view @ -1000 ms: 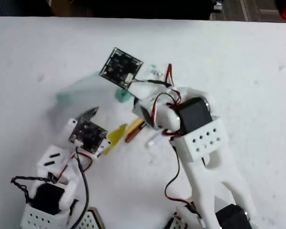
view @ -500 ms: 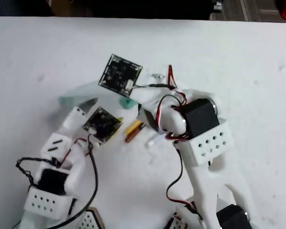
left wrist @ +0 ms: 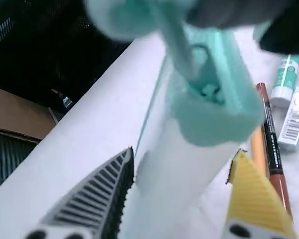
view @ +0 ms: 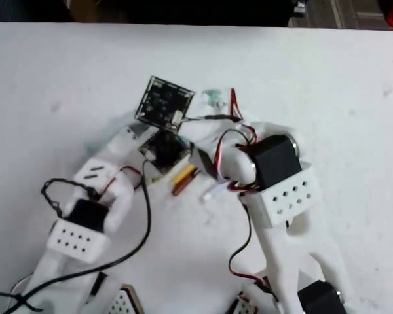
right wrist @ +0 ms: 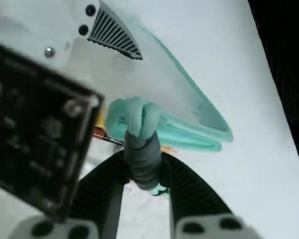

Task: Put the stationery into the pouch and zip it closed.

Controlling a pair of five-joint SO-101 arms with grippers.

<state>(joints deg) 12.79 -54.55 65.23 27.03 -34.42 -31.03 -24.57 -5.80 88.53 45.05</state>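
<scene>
A translucent pouch (right wrist: 189, 117) with teal edging lies on the white table, and its clear body sits between the fingers of my left gripper (left wrist: 184, 154). That gripper stands open astride the pouch, one grey ribbed finger (left wrist: 97, 199) and one yellow finger (left wrist: 254, 196) on either side. My right gripper (right wrist: 143, 164) is shut on the zipper pull cord (right wrist: 139, 122), a teal and grey loop. Orange and brown pens (view: 183, 178) lie beside the pouch. A teal glue stick (left wrist: 284, 82) and a white labelled item (left wrist: 296, 122) lie just past the pens (left wrist: 266, 132).
Both arms crowd the middle of the table (view: 327, 85), with the left arm (view: 85, 222) and right arm (view: 278, 180) close together. Loose cables (view: 144, 222) trail over the near side. Open table surface lies to the far left and far right.
My left arm has swung away from the table's near edge to the pouch, covering part of the pouch that lay bare before. The right arm has hardly moved.
</scene>
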